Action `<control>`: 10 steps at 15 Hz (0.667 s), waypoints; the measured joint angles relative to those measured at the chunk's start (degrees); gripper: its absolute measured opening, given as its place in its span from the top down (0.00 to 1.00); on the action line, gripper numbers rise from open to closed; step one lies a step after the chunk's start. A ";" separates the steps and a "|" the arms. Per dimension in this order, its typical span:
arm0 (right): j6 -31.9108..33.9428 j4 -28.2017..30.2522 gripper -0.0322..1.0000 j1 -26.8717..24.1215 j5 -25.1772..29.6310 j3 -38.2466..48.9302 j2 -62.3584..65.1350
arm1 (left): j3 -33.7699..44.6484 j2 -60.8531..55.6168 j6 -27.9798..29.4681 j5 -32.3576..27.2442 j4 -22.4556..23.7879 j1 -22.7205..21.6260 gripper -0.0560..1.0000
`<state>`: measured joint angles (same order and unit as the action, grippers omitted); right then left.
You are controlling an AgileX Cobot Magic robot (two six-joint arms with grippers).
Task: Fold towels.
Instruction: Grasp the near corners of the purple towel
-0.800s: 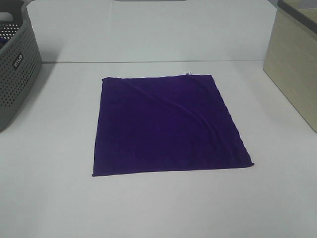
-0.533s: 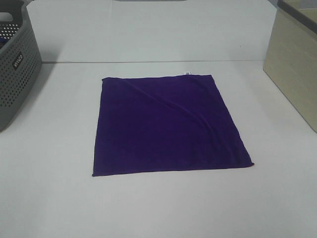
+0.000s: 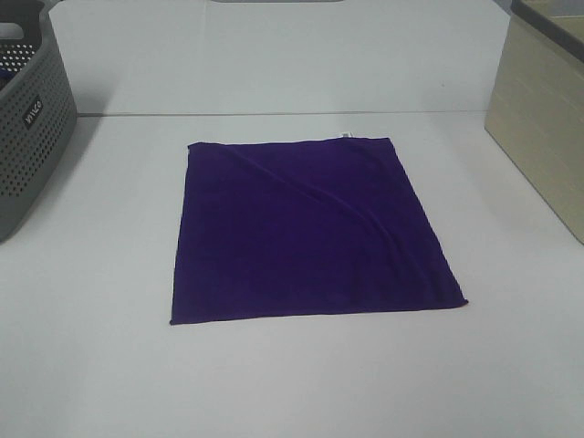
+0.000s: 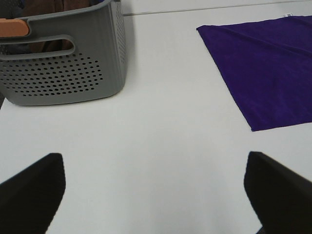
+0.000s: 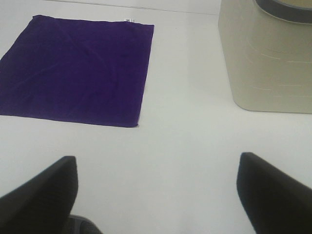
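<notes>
A deep purple square towel (image 3: 310,228) lies flat and unfolded in the middle of the white table, with a small white tag (image 3: 344,137) at its far edge and a shallow crease across it. It also shows in the left wrist view (image 4: 268,68) and the right wrist view (image 5: 78,70). Neither arm shows in the high view. My left gripper (image 4: 156,192) is open and empty over bare table, short of the towel's near left corner. My right gripper (image 5: 156,192) is open and empty over bare table, short of the towel's near right corner.
A grey perforated basket (image 3: 27,128) stands at the far left; it also shows in the left wrist view (image 4: 63,58). A beige bin (image 3: 543,119) stands at the far right; it also shows in the right wrist view (image 5: 265,58). The white table (image 3: 292,383) runs around the towel.
</notes>
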<state>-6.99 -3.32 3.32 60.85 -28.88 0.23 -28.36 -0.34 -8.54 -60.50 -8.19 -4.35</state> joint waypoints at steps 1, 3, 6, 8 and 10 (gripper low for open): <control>0.00 0.00 0.05 0.00 0.00 0.00 0.00 | 0.00 0.00 0.00 0.00 0.00 0.00 0.02; 0.00 -0.06 0.04 0.00 0.00 0.00 0.00 | 0.00 0.00 0.29 0.00 0.06 0.00 0.01; 0.00 -0.11 0.04 0.00 0.00 0.00 0.00 | 0.00 0.00 1.03 0.00 0.17 0.00 0.01; 0.00 -0.23 0.04 0.00 0.00 0.00 0.00 | 0.00 0.00 1.60 0.00 0.17 0.00 0.01; 0.00 -0.23 0.04 0.00 0.00 0.00 0.00 | 0.00 0.00 1.72 0.00 0.17 0.00 0.01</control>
<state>-6.99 -3.55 3.32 60.85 -28.88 0.23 -28.36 -0.34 -6.82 -60.50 -8.02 -4.35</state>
